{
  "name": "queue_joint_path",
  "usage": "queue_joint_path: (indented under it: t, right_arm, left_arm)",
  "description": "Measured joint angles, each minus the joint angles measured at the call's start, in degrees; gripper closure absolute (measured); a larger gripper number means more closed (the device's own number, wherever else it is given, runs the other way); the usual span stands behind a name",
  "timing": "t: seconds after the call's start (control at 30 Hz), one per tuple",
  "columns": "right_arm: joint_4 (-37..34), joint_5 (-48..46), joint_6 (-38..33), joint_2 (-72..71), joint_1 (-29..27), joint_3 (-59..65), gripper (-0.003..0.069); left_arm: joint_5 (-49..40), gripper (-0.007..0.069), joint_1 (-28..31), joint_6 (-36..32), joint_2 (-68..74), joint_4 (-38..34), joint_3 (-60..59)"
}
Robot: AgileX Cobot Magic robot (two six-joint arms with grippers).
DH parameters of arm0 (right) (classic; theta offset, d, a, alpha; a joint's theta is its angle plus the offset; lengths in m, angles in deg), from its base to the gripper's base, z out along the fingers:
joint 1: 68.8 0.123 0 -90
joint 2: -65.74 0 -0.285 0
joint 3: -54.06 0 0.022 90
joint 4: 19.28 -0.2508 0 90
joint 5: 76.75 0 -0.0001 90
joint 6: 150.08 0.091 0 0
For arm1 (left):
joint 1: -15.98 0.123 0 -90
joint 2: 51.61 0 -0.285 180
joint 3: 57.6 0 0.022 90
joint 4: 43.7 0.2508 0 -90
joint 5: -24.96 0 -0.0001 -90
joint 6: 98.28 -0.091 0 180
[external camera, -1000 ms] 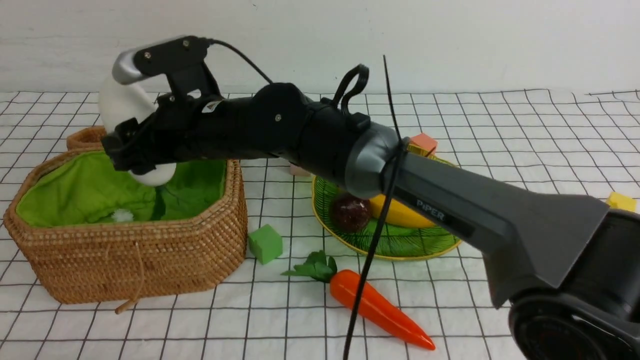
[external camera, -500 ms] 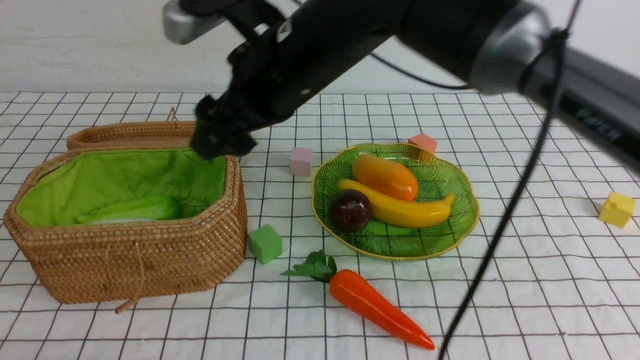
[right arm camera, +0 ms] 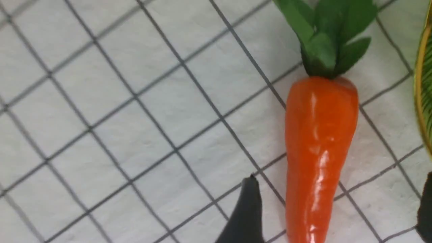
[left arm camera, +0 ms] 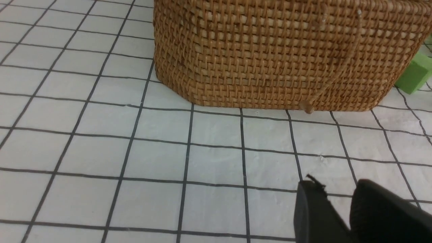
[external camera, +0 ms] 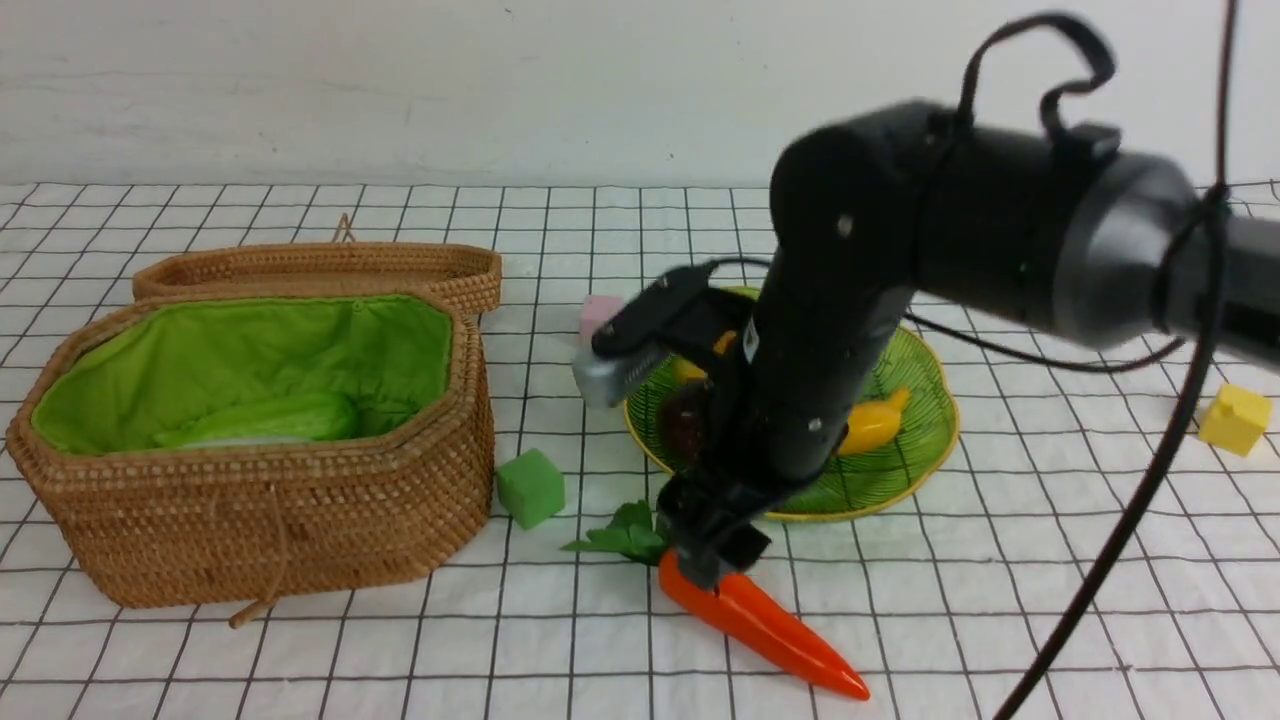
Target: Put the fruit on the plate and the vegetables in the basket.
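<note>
The orange carrot (external camera: 770, 625) with green leaves lies on the cloth in front of the plate (external camera: 925, 455). My right gripper (external camera: 712, 562) is open and low over its thick end. In the right wrist view the carrot (right arm camera: 320, 152) lies between the spread fingers (right arm camera: 248, 212), nearer one of them, and the gripper (right arm camera: 339, 192) holds nothing. The banana (external camera: 872, 423) and the mangosteen (external camera: 685, 425) lie on the plate, mostly hidden by the arm. The white radish lies in the basket (external camera: 270, 520). My left gripper (left arm camera: 337, 197) is partly open and empty, low over the cloth near the basket (left arm camera: 280, 57).
A green cube (external camera: 530, 487) sits between the basket and the carrot leaves and also shows in the left wrist view (left arm camera: 415, 72). A pink cube (external camera: 598, 310) is left of the plate. A yellow cube (external camera: 1235, 418) is far right. The basket lid (external camera: 320, 268) lies open behind the basket.
My right arm let go of the white radish over the basket, lifted, swung right and came down over the carrot. It now hides most of the plate.
</note>
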Motion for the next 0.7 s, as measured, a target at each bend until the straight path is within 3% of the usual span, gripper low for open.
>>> queue_joint_path:
  t: [0.2,0.27,0.33,0.37,0.6,0.7]
  right_arm:
    - [2.6,7.2,0.9,6.5,0.0,3.1,0.0085]
    - [2.9,8.0,0.7,8.8,0.0,3.2,0.0158]
    - [2.7,8.0,-0.1,8.9,0.0,3.0,0.0300]
    - [2.1,7.1,-0.3,8.9,0.0,2.7,0.0336]
    - [-5.9,-3.3,-4.2,4.9,0.0,-7.1,0.0319]
    - [-15.9,-0.9,-9.7,1.8,0.0,-19.2,0.0319]
  left_arm:
    - [0.0,0.0453,0.0,0.0,0.0,0.0,0.0]
    - [0.0,0.0451,0.0,0.0,0.0,0.0,0.0]
    - [0.0,0.0449,0.0,0.0,0.0,0.0,0.0]
    - [0.0,0.0448,0.0,0.0,0.0,0.0,0.0]
    - [0.0,0.0441,0.0,0.0,0.0,0.0,0.0]
    - [0.0,0.0438,0.0,0.0,0.0,0.0,0.0]
